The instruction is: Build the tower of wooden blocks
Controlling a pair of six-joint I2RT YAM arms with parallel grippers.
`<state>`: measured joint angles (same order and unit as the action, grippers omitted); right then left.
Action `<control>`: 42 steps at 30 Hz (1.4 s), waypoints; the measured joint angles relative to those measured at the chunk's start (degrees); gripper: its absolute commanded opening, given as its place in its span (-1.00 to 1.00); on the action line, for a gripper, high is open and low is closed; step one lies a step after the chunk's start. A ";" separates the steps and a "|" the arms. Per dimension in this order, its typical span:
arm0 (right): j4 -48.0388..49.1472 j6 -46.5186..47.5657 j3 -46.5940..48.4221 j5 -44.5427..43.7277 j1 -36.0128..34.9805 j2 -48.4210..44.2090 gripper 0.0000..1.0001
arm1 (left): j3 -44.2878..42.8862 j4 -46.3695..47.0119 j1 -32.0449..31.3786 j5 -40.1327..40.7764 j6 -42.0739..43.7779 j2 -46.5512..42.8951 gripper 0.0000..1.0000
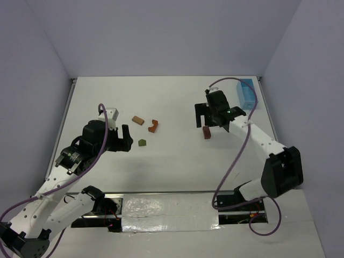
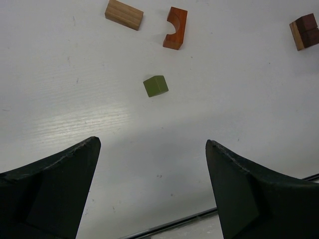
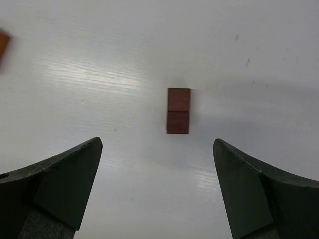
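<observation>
Nothing gripped yet.
My right fingers (image 3: 60,189) gape over the dark brown block (image 3: 178,110), likely the base; my left fingers (image 2: 50,189), open, face the green cube (image 2: 156,85).

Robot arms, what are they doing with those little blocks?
They are meant to build a block tower, but none stands yet: the pieces lie apart on the table. The left gripper is open and hovers just short of the green block, with the tan block and orange arch farther off. The right gripper is open too, hovering by the brown block. Neither holds anything.
</observation>
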<state>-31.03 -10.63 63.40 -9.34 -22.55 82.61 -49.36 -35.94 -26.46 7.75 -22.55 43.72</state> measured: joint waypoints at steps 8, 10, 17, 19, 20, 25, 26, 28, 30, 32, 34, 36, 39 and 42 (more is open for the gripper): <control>-0.70 -3.98 1.40 -10.34 -16.79 -10.25 0.99 | 0.00 -0.59 0.00 4.33 -0.52 -0.20 0.99; 1.46 -4.94 0.31 -10.25 -19.28 -12.79 0.99 | 0.00 -0.70 -0.02 5.16 -0.85 -0.61 0.99; 12.72 -9.77 -8.33 -1.11 -19.58 -21.79 0.99 | -0.02 -1.81 0.00 10.01 -3.10 -3.08 0.99; 14.58 -11.82 -8.28 1.73 -19.61 -21.03 0.99 | 0.00 -2.23 0.00 11.76 -3.56 -3.63 0.99; 14.75 -12.87 -7.69 2.27 -19.85 -19.93 1.00 | 0.00 -2.40 0.00 12.44 -3.80 -3.82 0.99; 14.58 -17.99 -4.33 1.36 -21.88 -12.07 0.99 | 0.00 -2.99 0.00 14.03 -4.72 -3.65 0.99; 14.29 -18.69 -3.91 0.92 -22.27 -10.62 0.99 | 0.00 -3.06 0.00 14.12 -4.74 -3.39 0.99; 13.66 -19.82 -3.17 0.02 -22.97 -7.61 0.99 | 0.00 -3.06 0.00 14.14 -4.74 -2.97 0.99; 13.00 -20.68 -2.38 -1.05 -23.69 -4.85 0.99 | 0.00 -3.08 0.00 14.10 -4.72 -2.51 0.99; 12.15 -21.77 -1.51 -2.27 -24.41 -2.34 0.99 | 0.00 -3.08 0.00 14.10 -4.72 -2.19 0.99; 11.58 -22.88 -0.85 -3.37 -25.05 -0.46 0.99 | 0.00 -3.06 0.00 14.03 -4.72 -2.01 0.99; 11.41 -24.00 -0.68 -3.87 -25.70 0.46 0.99 | 0.00 -3.06 0.00 13.97 -4.70 -1.73 0.99; 11.74 -25.83 -0.79 -3.87 -26.75 0.33 0.99 | 0.00 -3.04 0.00 13.53 -4.68 -0.70 0.99; 13.11 -27.30 -2.47 -3.89 -27.96 -1.40 0.99 | -0.02 -3.06 0.00 13.00 -4.66 1.53 0.99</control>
<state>-17.91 -37.93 60.93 -13.23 -50.50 81.21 -49.39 -39.00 -26.46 20.75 -27.20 45.25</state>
